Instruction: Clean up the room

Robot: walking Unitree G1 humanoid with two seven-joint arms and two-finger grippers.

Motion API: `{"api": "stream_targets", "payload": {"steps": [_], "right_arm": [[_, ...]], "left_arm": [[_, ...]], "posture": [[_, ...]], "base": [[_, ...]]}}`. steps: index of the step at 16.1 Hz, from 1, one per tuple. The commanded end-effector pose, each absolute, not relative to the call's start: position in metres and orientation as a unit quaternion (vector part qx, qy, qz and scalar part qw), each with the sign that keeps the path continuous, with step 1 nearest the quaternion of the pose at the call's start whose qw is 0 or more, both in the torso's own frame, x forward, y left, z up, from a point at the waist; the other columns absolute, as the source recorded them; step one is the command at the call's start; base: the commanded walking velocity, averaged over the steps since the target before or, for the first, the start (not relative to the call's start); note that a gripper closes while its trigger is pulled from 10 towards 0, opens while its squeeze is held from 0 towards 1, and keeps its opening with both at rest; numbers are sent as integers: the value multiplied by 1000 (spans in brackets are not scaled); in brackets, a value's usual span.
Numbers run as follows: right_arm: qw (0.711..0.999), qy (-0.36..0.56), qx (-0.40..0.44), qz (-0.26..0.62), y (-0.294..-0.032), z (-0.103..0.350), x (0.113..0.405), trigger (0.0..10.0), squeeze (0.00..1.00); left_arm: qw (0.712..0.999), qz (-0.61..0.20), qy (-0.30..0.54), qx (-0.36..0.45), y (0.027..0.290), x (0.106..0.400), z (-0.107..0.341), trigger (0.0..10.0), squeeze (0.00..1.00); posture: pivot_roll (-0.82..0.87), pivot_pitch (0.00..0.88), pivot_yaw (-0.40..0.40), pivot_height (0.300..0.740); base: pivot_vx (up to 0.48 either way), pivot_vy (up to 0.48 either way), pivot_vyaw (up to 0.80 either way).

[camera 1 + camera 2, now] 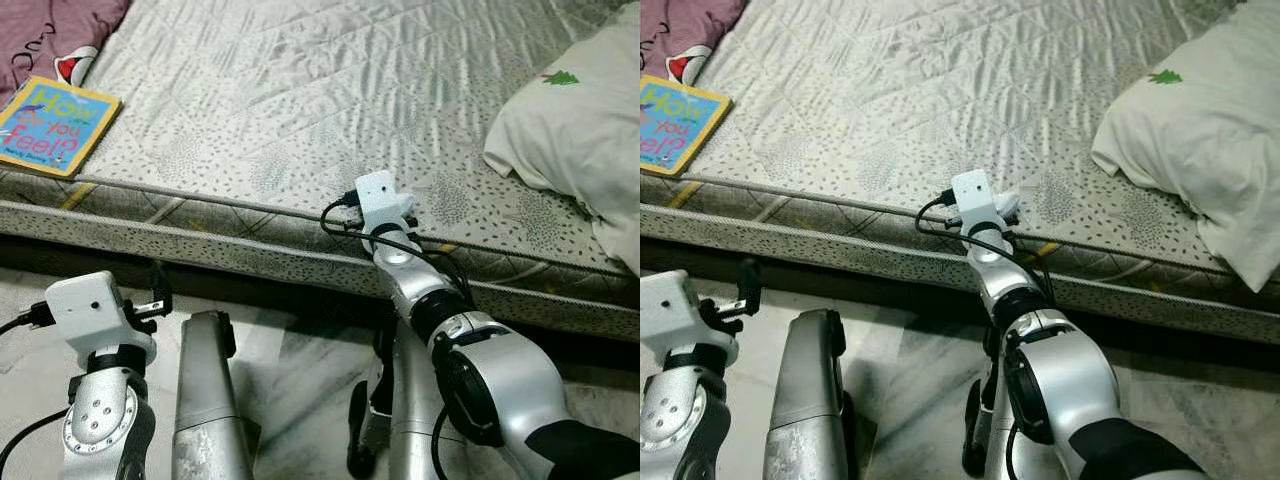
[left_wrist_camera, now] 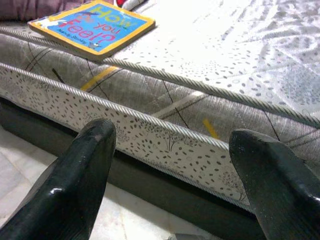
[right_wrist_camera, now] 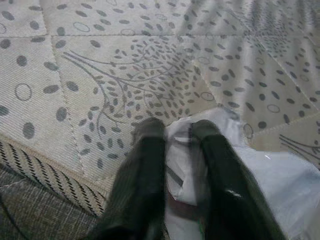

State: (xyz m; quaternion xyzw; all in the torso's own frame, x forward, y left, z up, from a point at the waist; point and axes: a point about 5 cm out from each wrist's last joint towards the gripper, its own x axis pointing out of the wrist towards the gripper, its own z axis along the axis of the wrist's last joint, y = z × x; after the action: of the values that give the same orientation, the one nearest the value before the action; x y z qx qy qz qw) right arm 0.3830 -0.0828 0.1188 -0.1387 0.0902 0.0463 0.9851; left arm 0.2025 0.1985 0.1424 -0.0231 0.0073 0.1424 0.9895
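The bed spans the scene, a white pillow at its right and a picture book at its far left. At the near edge the right hand pinches what looks like a white plastic wrapper. The left hand hangs open below the mattress side.

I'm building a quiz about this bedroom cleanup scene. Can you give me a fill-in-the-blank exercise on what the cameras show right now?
1. The right gripper is shut on a crumpled white ____ at the mattress edge.
2. The picture book lies on the mattress on the robot's ____ side.
3. The left gripper's fingers are ____, holding nothing.
4. The white pillow bears a small green ____ print.

Missing words: wrapper; left; open; tree
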Motion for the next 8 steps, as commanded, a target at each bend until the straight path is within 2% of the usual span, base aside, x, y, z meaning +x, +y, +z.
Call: {"api": "stream_targets", "payload": {"steps": [1, 8], "right_arm": [[983, 112, -138, 43, -88, 111, 381, 0, 0], [987, 104, -118, 40, -83, 114, 381, 0, 0]], "left_arm": [[988, 151, 13, -17, 202, 201, 139, 10000, 0], [987, 157, -11, -23, 204, 229, 140, 10000, 0]], "posture": [[345, 139, -56, 489], [303, 59, -61, 489]], "base": [[0, 0, 0], [0, 0, 0]]}}
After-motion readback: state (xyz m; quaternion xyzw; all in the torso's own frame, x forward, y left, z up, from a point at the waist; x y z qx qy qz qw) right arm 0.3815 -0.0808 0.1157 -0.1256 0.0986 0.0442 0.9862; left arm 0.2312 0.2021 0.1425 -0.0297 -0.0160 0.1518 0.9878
